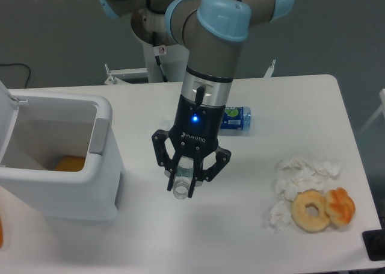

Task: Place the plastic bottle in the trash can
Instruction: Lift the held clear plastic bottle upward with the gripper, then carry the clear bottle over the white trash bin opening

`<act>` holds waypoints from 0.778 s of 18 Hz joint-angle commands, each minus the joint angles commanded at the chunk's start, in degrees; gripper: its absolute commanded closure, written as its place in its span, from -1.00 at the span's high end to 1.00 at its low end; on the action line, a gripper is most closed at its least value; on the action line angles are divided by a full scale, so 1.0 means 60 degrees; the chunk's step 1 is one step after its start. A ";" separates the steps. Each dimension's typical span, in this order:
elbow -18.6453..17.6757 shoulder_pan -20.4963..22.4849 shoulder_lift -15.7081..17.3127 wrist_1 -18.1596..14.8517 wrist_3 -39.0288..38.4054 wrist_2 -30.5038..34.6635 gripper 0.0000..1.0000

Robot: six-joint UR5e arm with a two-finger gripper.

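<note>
The tool (184, 180) grips the plastic bottle (181, 186) between its fingers, open mouth toward the camera, above the white surface (198, 232). The trash can (66, 171) stands well to the left, lid open, something orange inside

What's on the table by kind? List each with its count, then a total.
Bottle: 1, the plastic bottle in the gripper
Drink can: 1
Trash can: 1
Doughnut: 1
Bread roll: 1
Tissue clump: 1
Total: 6
</note>
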 joint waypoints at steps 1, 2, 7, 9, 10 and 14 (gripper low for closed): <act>0.0059 0.0044 0.0000 0.0044 -0.0175 -0.0219 -0.51; 0.0132 0.0117 0.0000 0.0044 -0.0481 -0.0410 -0.47; 0.0118 0.0133 0.0073 0.0059 -0.1114 -0.1071 -0.37; 0.0118 0.0118 0.0277 0.0059 -0.1187 -0.1071 -0.37; 0.0118 0.0118 0.0394 0.0059 -0.1187 -0.1085 -0.37; 0.0133 0.0088 0.0819 0.0103 -0.1143 -0.1216 -0.38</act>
